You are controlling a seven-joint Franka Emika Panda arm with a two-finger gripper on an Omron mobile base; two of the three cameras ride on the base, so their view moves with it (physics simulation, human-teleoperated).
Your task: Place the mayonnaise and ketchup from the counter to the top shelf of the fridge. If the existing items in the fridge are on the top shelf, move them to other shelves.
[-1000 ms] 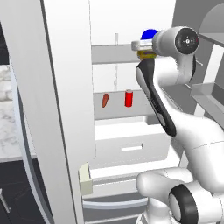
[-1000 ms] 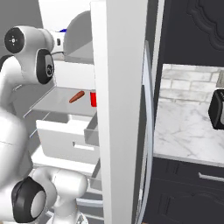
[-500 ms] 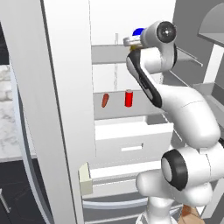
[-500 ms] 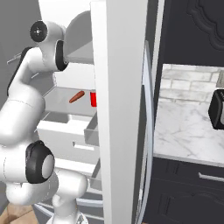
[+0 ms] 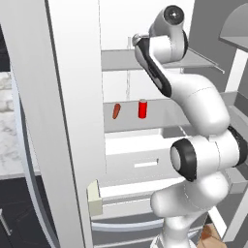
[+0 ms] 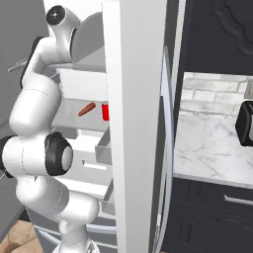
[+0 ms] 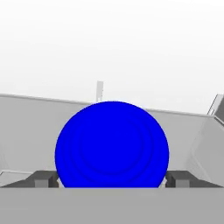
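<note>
The mayonnaise point(image 7: 112, 144) shows its round blue cap between my two fingertips point(image 7: 43, 178), touching both, so my gripper point(image 7: 112, 178) is shut on it. Behind the cap lie the grey top shelf point(image 7: 26, 127) and the white back wall of the fridge. From the left base, my hand point(image 5: 135, 39) sits just above the top shelf point(image 5: 118, 61), largely behind my forearm. The existing items, an orange-red oval point(image 5: 116, 111) and a red can point(image 5: 142, 108), stand on the shelf below point(image 5: 164, 118). The ketchup is out of view.
The thick white fridge door point(image 5: 58, 121) stands open at the right and blocks much of the right base view point(image 6: 133, 123). White drawers point(image 5: 145, 157) sit under the lower shelf. The marbled counter point(image 6: 212, 143) carries a black appliance point(image 6: 245, 123).
My arm has swung up and to the left, carrying the blue-capped mayonnaise deeper into the fridge at top shelf height. The oval item and the red can have not moved.
</note>
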